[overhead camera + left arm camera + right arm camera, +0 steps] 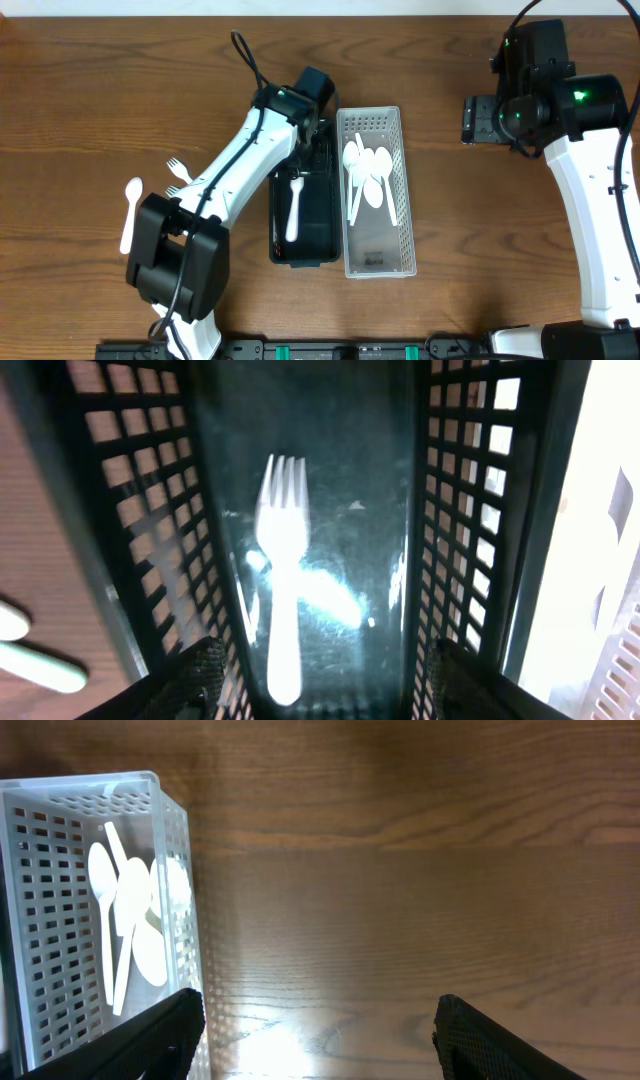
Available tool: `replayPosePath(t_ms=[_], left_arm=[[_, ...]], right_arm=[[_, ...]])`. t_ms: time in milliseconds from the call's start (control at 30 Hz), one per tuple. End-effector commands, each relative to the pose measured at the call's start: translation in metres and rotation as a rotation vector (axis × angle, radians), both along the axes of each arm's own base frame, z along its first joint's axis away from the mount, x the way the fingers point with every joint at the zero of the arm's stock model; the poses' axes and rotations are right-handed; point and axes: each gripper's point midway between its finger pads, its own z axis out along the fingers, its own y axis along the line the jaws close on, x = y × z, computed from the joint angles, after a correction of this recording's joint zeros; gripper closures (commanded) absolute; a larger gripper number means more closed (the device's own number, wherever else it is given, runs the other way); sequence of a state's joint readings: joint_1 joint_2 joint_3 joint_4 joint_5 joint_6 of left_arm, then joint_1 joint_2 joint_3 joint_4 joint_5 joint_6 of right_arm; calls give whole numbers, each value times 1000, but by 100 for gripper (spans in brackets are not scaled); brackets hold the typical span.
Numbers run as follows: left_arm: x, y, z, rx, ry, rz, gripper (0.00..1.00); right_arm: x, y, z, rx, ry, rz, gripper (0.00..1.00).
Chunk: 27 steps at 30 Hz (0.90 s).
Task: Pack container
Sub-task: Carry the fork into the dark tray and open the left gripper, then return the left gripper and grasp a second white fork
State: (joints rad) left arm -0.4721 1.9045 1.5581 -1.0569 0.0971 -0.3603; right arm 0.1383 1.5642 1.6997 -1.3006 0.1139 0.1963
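A black slotted container (305, 215) and a white slotted container (378, 250) stand side by side at the table's middle. A white plastic fork (293, 208) lies in the black one; it also shows in the left wrist view (283, 575). Several white spoons (368, 172) lie in the white one, also seen in the right wrist view (128, 915). A white spoon (129, 212) and two white forks (178, 170) lie on the table at the left. My left gripper (322, 678) is open above the black container's far end. My right gripper (320, 1035) is open and empty over bare table.
The white container's wall (180, 870) stands just left of my right gripper. The black container's slotted walls (455, 510) flank my left gripper's fingers. The left arm (235, 165) crosses the table over the loose forks.
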Motion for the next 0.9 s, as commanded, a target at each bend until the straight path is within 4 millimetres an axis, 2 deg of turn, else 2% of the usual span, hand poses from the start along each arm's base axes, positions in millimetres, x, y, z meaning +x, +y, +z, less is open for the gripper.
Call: replayPosePath(t_ms=[0, 100, 200, 300, 367, 433, 533, 733, 867], left_arm=[[21, 12, 53, -33, -146, 30, 32], [31, 37, 91, -16, -269, 87, 31], [37, 84, 132, 51, -407, 204, 27], [39, 130, 154, 88, -477, 332, 21], [41, 156, 156, 102, -480, 403, 19], [44, 183, 150, 120, -462, 485, 16], [50, 215, 129, 135, -406, 579, 14], [66, 251, 67, 97, -246, 678, 13], [68, 265, 21, 63, -128, 723, 13]], right_arm=[[0, -5, -5, -22, 16, 5, 23], [0, -5, -5, -22, 16, 5, 23], [1, -5, -5, -22, 15, 4, 23], [1, -5, -5, -20, 15, 5, 23], [0, -4, -5, -18, 16, 6, 23], [0, -4, -5, -18, 16, 6, 23], [0, -4, -5, -18, 16, 6, 23], [0, -4, -5, -18, 16, 6, 22], [0, -4, -5, -18, 15, 6, 22]])
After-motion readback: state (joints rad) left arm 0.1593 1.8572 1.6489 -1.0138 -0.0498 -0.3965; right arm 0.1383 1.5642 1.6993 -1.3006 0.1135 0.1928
